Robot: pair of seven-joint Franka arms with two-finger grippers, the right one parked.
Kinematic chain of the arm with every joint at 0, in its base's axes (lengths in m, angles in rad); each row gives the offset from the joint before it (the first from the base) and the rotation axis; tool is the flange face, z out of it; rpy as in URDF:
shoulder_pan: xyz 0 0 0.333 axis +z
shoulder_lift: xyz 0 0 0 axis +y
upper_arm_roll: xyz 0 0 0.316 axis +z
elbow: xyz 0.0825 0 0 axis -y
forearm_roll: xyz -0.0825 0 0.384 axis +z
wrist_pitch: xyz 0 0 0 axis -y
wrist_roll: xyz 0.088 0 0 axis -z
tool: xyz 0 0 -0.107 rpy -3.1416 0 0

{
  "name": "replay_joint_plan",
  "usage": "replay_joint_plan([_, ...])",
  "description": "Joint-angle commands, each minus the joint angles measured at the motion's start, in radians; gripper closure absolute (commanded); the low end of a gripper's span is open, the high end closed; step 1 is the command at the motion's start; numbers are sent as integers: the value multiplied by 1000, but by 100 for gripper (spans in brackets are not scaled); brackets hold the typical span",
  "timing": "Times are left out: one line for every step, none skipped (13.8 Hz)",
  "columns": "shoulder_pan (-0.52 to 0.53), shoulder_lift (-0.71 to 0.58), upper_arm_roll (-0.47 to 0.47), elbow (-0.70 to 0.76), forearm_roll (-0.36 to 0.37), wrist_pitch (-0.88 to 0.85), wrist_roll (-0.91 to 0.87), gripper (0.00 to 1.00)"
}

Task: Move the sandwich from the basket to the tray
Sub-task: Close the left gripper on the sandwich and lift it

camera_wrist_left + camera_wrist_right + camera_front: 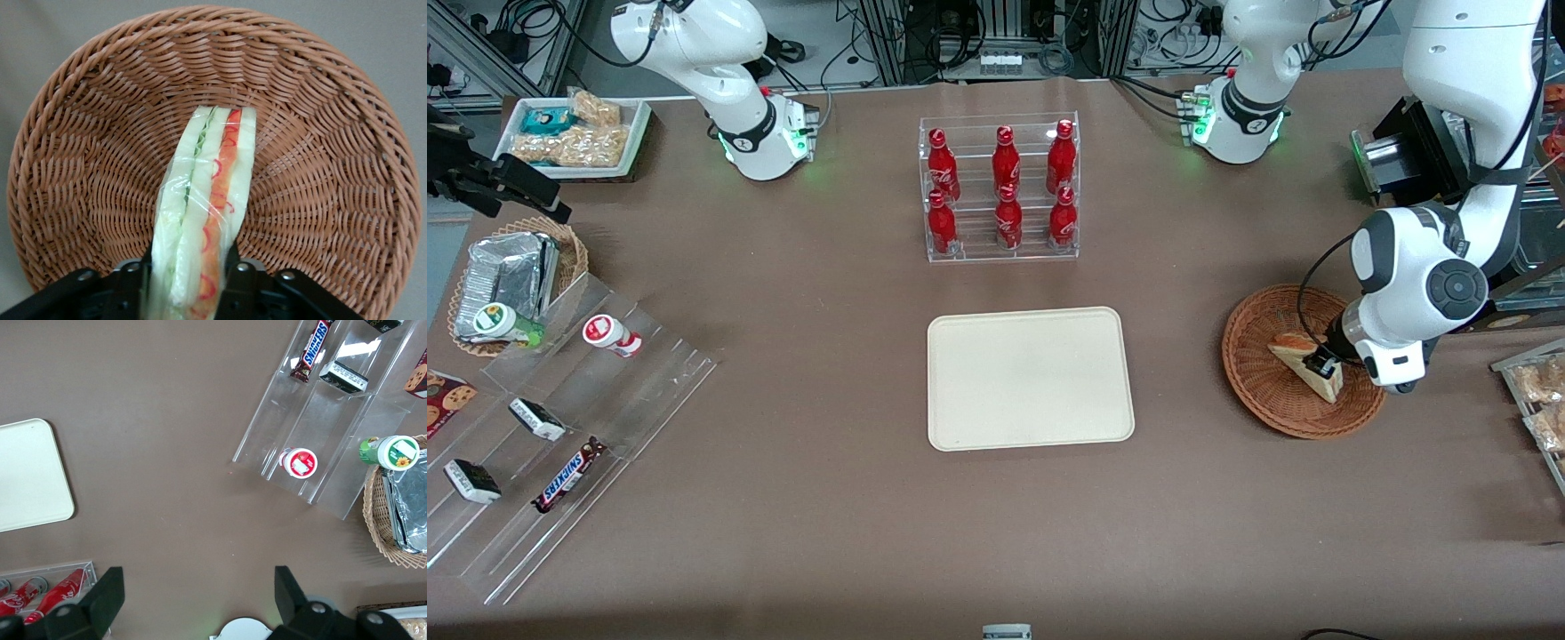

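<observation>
You're looking at the sandwich (1307, 363) sitting in the basket (1272, 391), toward the working arm's end from the tray (1030, 378). The gripper (190, 277) is straddling it inside the basket, fingers touching its sides.

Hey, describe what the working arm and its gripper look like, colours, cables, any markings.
The working left arm is glossy white with rounded shells and dark grey round joint caps. A thin black cable loops from the wrist down toward the gripper, which has black fingers on a white-and-black hand, down in the reddish-brown round wicker basket. The arm's white base shows a black ring and a green light.
</observation>
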Motion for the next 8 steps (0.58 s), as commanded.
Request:
replay_joint_plan([-10,-8,-8,99,-6,-127,-9,96])
replay_joint_plan([-28,-3,-9,158,-6,-188,-7,96])
replay_joint_plan([-54,7,-12,214,-6,-239,-3,96])
replay_joint_plan([-82,24,-17,261,-6,-274,-3,96])
replay_joint_plan([-114,36,-26,290,-6,-299,0,96])
replay_joint_plan([-148,47,-35,315,-6,-305,17,95])
replay_joint_plan([-178,58,-46,335,-8,-305,46,95])
replay_joint_plan([-204,75,-64,357,-25,-305,60,95])
